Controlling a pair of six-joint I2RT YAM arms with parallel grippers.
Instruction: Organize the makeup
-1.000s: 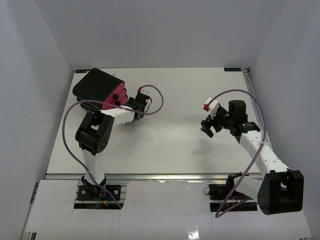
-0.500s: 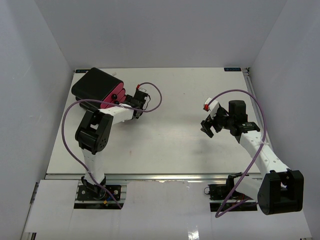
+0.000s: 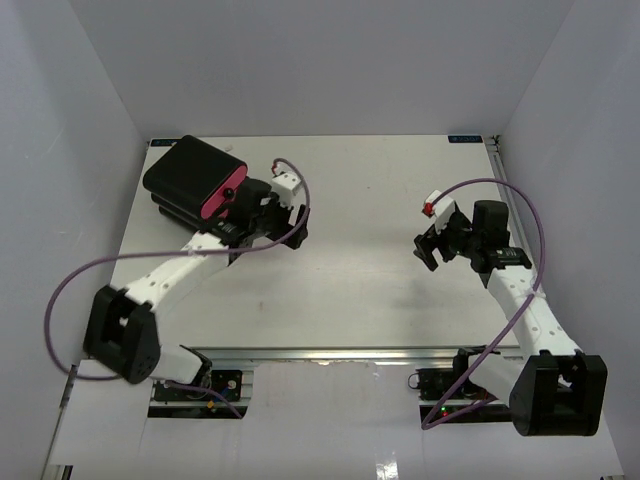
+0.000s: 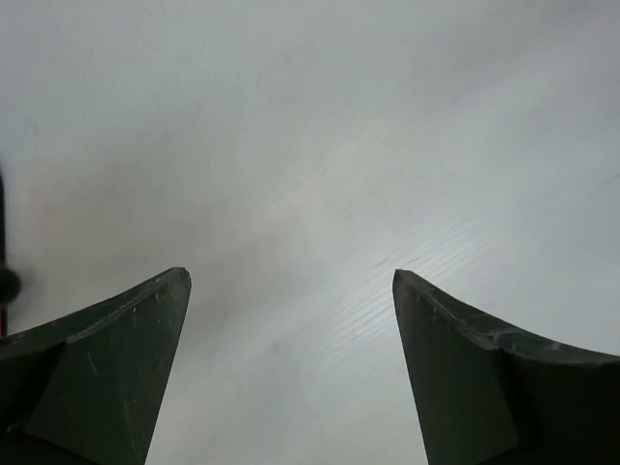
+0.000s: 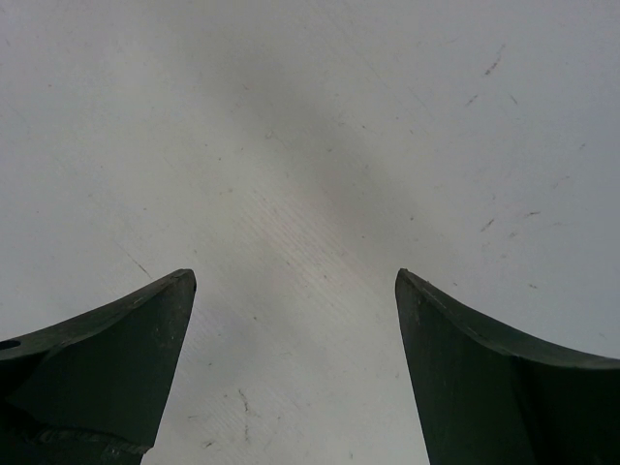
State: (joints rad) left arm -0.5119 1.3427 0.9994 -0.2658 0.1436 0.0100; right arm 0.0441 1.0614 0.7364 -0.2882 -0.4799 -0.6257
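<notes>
Makeup is not visible loose anywhere: no tube, bottle, palette or lipstick lies within either gripper's reach. My guess is that the makeup sits inside the closed case, though the frames cannot confirm it.

The table [image 3: 350, 290] is a plain white board, bare under and around both grippers, lightly scuffed and matte in the wrist views. White walls [image 3: 90, 90] stand well off to each side and beyond, so there is ample room to swing.

The case [image 3: 190, 170], black with a pink band, lies just beside the left gripper [image 4: 289, 274], off to its left and a little beyond. Its pink side is turned toward the fingers, and its long axis runs slantwise across that gripper's line of approach. A dark sliver at the left edge of the left wrist view is likely its corner. I cannot tell whether they touch.

The left gripper's jaws stand wide apart over bare table with nothing between them. The right gripper [image 5: 295, 276] is likewise spread and empty, and the case is well apart from it, far off to its left across the table. The left arm is plainly the nearer one for any move on the case.
</notes>
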